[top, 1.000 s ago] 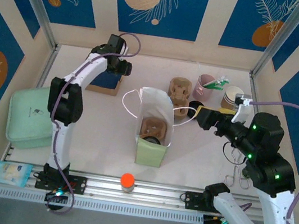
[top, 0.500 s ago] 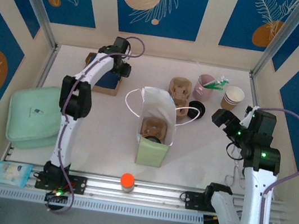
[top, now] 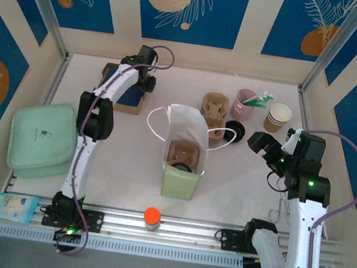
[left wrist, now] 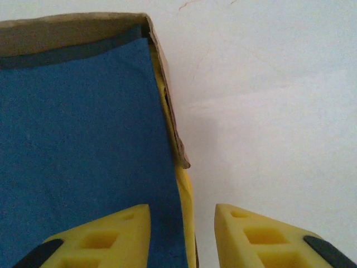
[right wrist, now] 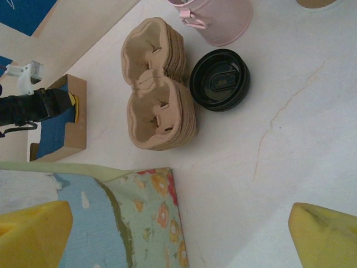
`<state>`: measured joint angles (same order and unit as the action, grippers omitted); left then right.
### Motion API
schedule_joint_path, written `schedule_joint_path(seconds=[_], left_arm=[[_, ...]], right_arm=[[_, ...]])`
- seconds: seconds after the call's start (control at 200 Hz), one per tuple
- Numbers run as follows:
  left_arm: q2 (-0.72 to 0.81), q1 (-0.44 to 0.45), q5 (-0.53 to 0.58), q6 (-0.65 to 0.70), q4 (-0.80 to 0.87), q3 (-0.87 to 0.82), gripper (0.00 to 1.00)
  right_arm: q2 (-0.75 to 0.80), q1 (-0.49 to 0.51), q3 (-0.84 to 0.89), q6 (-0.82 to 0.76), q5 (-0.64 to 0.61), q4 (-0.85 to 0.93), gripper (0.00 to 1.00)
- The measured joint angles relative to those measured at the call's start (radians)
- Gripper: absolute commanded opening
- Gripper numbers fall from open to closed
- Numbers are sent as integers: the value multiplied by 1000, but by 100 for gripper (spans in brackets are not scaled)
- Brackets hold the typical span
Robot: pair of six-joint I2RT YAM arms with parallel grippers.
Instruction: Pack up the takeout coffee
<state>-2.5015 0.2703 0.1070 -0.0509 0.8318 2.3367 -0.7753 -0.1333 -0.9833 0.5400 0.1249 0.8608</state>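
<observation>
Left hand (left wrist: 182,215) is at the back-left corner, straddling the right wall of the cardboard box (left wrist: 67,27). Fingers (left wrist: 120,231) stand a narrow gap apart, with the box wall and a yellow strip (left wrist: 186,195) between them. Can't tell if it's clamping.

Right hand (right wrist: 178,218) is spread wide with nothing in it, hovering over the worktop (top: 127,160) right of centre, near the black lid (right wrist: 219,79).

Paper bag (top: 185,155) stands upright mid-worktop, mouth open, with one cup carrier (top: 182,154) inside. Carrier stack (right wrist: 159,114) lies just behind the bag, lid beside it on the right. Pink cup (top: 243,102) and paper cups (top: 277,117) are further back-right. Green pouch (top: 40,139) sits at the left edge, well apart from the bag.
</observation>
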Motion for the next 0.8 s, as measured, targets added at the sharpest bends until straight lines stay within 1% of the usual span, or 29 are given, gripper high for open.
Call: schedule_joint_path(seconds=[0.265, 0.43, 0.555, 0.62, 0.8], left_arm=[[-14, 0, 23, 8, 0, 1, 26], [-15, -2, 34, 9, 0, 2, 16], [-15, -2, 36, 17, 0, 2, 5], [-15, -2, 37, 24, 0, 2, 1], [-15, -2, 37, 27, 0, 2, 0]], right_arm=[[0, 0, 10, 1, 12, -17, 99], [1, 0, 10, 3, 15, -25, 97], [2, 0, 10, 3, 19, -30, 96], [2, 0, 10, 3, 22, -31, 95], [13, 0, 10, 3, 26, -31, 94]])
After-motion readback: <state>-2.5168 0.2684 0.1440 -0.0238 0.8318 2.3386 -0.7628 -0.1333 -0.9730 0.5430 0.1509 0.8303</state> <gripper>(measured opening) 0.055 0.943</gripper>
